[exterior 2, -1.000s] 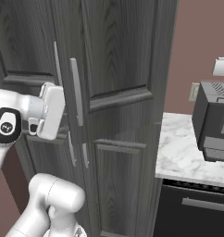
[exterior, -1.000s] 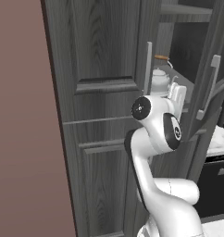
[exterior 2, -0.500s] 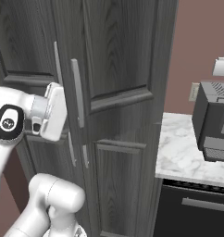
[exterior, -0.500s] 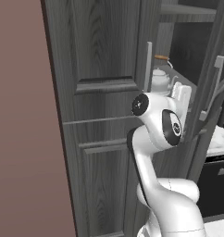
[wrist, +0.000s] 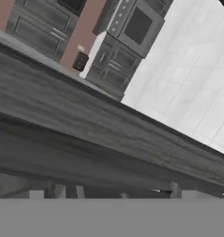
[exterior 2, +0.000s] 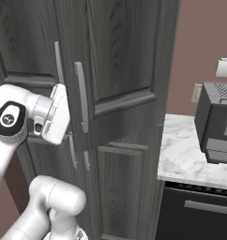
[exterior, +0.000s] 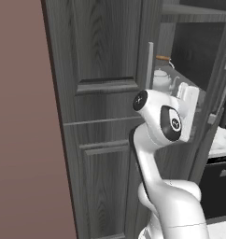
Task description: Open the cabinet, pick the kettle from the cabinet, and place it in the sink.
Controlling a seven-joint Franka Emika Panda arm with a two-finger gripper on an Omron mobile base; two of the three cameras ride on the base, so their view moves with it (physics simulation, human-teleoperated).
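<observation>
I am still on the first step, getting the cabinet point(exterior: 105, 93) doors open wide enough. My gripper point(exterior: 188, 99), fingers spread and holding nothing, is up by the door. The kettle point(exterior: 162, 78) sits inside on a shelf. Next I must reach in for its handle.

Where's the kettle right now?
In the left base view, the kettle sits on a shelf inside the open cabinet, just above the robot's hand.
</observation>
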